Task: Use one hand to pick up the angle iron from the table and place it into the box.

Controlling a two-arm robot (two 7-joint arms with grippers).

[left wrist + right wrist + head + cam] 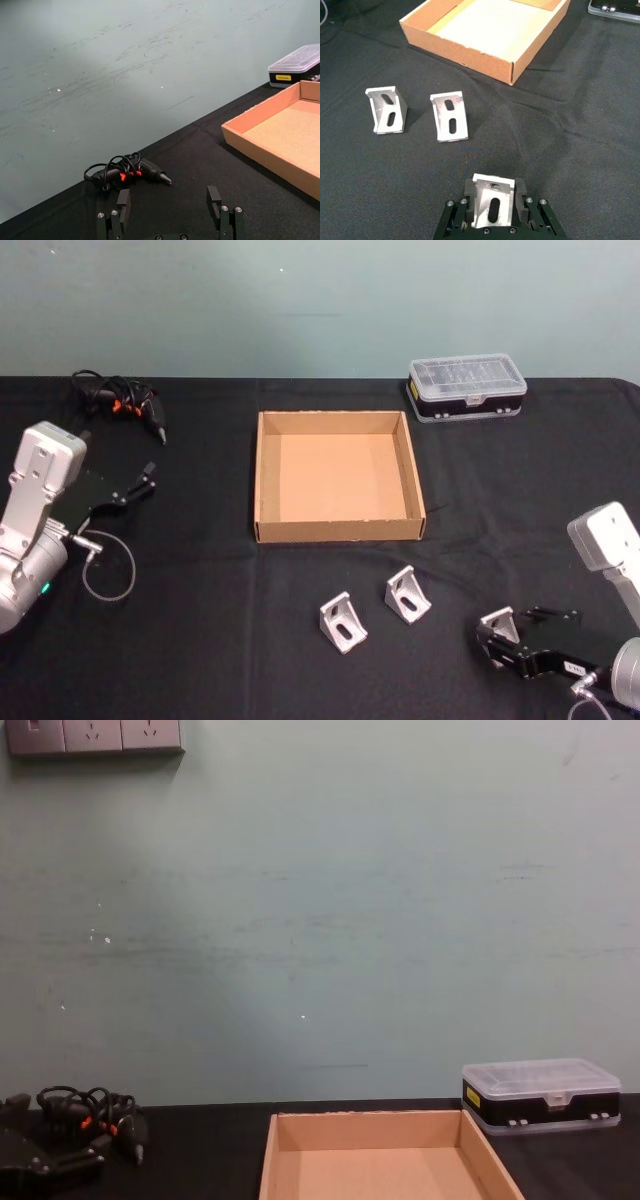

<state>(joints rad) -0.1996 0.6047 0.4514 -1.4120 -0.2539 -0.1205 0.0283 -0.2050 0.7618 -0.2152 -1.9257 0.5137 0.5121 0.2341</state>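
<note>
Right gripper (494,194) sits low at the near right of the worktop (200,650), and I see it clamped on one angle iron (482,205), jaws snug against both its sides. Next to it, a second angle iron (407,593) and a third angle iron (342,621) stand free, nearer the box (263,480). Left gripper (170,200) hangs at the far left, jaws wide apart.

near part of the box (370,1130) beyond the chest view's lower edge
</note>
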